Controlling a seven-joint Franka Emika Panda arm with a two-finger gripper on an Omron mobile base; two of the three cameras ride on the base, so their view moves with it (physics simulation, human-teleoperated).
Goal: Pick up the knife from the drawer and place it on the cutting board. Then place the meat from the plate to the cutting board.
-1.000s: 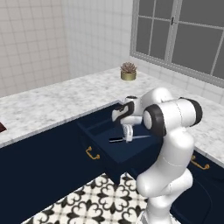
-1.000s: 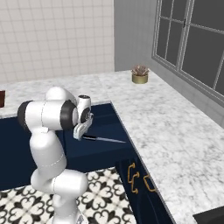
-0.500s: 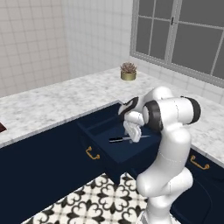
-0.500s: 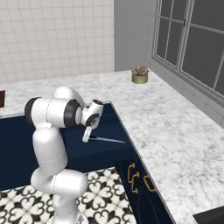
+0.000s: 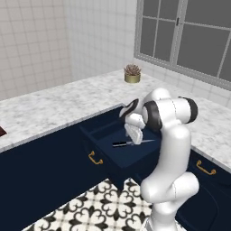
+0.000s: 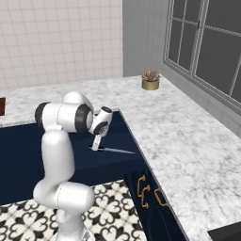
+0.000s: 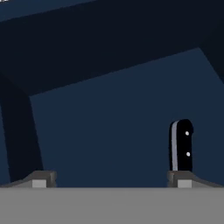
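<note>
- Arm is bending forward from its base, elbow high, hand angling down into the open drawer [image 5: 113,149]; gripper [image 5: 133,135] is hovering just above the knife [image 5: 133,143].
- Fingers are standing wide apart, gripping nothing; in the hand view the two fingertips [image 7: 41,179] are sitting far apart at the bottom, with the knife handle [image 7: 181,146] rising just above the right one.
- Knife is lying flat on the drawer floor, black handle with two pale rivets, thin silver-grey pointed blade.
- Drawer is a navy-blue box, smooth matte inside, with a brass bar handle [image 5: 95,158] on the front.
- Counter [image 5: 58,106] around the drawer is speckled grey-white marble; floor [image 5: 103,205] below the drawer is black-and-white patterned tile.
- Right base view is showing the blade [image 6: 117,150] pointing away from the arm toward the counter edge, the gripper [image 6: 96,142] over the handle end, and three more brass handles [image 6: 150,193] beside the drawer.
- Left base view is showing the drawer front; a small potted plant [image 5: 132,73] is sitting on the counter behind the drawer, under the window [image 5: 189,36].
</note>
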